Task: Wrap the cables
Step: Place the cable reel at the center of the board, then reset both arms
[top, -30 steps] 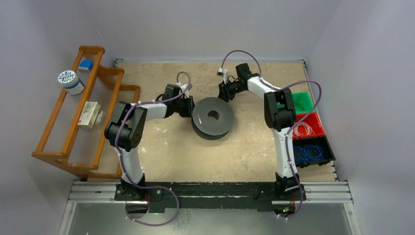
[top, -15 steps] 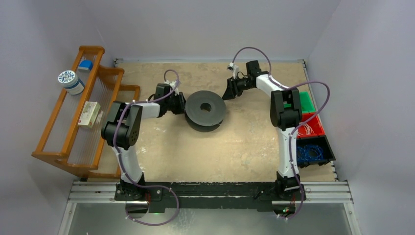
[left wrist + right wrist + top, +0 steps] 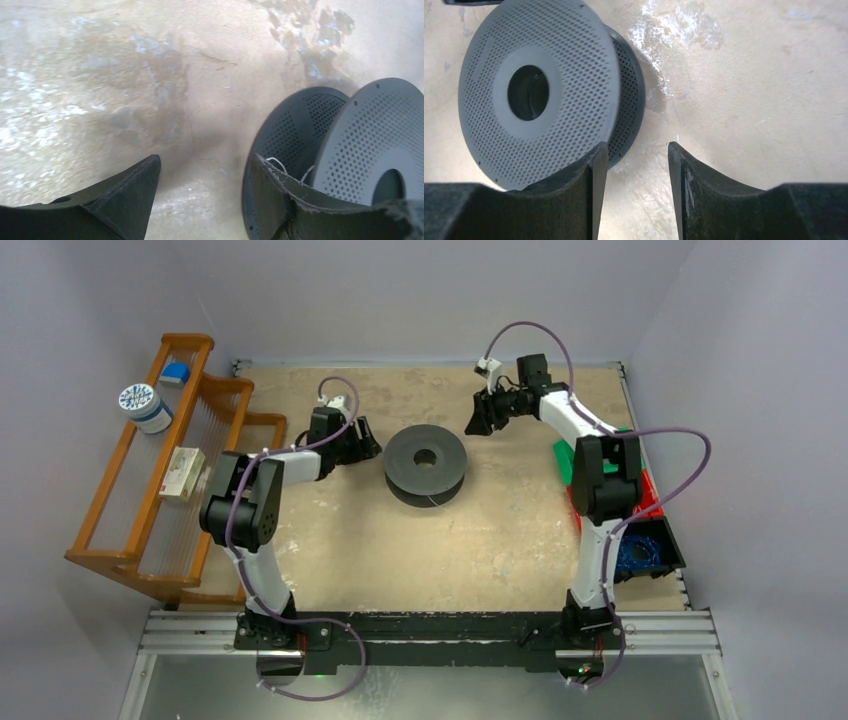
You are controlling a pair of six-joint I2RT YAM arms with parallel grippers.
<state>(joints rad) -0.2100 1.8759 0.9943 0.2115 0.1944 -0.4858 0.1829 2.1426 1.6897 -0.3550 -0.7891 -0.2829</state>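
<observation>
Over the last second the spool (image 3: 426, 462) has slid a little toward the far edge of the tabletop (image 3: 500, 540). The left gripper (image 3: 368, 447) has let go of it and backed off, and the right gripper (image 3: 478, 425) has drawn away toward the far right corner.

The spool lies flat on one flange in the middle of the tabletop, nearer the far edge. A short loop of cable (image 3: 275, 162) shows in the groove between its flanges. How much is wound I cannot tell.

The left fingers stand wide with nothing between them, one tip just beside the spool's rim. It looks like a release that leaves the spool resting on its own. The right fingers are parted more narrowly and also hold nothing. They hang clear of the spool's far right side, probably to stay out of the way or to fetch more from the bins (image 3: 650, 550) at the right edge.

On the rack (image 3: 130, 565) past the left edge, the jar (image 3: 143, 405) has a printed lid and the box (image 3: 182, 473) has print too, both too small to read.
</observation>
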